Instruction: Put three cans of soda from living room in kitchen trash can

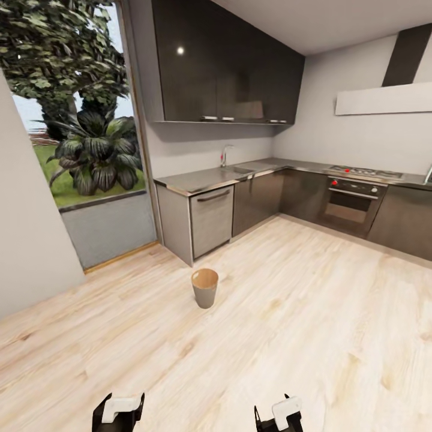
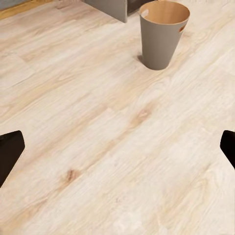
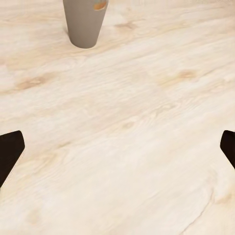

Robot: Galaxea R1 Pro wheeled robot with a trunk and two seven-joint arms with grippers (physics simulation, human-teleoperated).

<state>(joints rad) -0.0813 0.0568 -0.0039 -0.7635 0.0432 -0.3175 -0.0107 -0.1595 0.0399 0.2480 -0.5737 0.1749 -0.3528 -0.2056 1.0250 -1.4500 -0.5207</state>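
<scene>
I am in the kitchen. The trash can (image 1: 204, 291), a small grey tapered bin with a tan inside, stands upright on the light wood floor ahead of me. It also appears in the left wrist view (image 2: 163, 36) and the right wrist view (image 3: 85, 22). My left gripper (image 1: 118, 414) and right gripper (image 1: 278, 417) sit low at the frame's bottom edge, well short of the bin. Both the left gripper (image 2: 117, 152) and the right gripper (image 3: 117, 152) are open, with only bare floor between the dark fingertips. The cans of soda and the living room are out of view.
Grey steel-fronted cabinets with a dishwasher front (image 1: 211, 219) run behind the bin. A dark countertop (image 1: 198, 179) carries a chrome tap (image 1: 224, 155). An oven (image 1: 351, 201) sits at the right. A tall glass opening (image 1: 90, 156) and a white wall (image 1: 27, 252) are at the left.
</scene>
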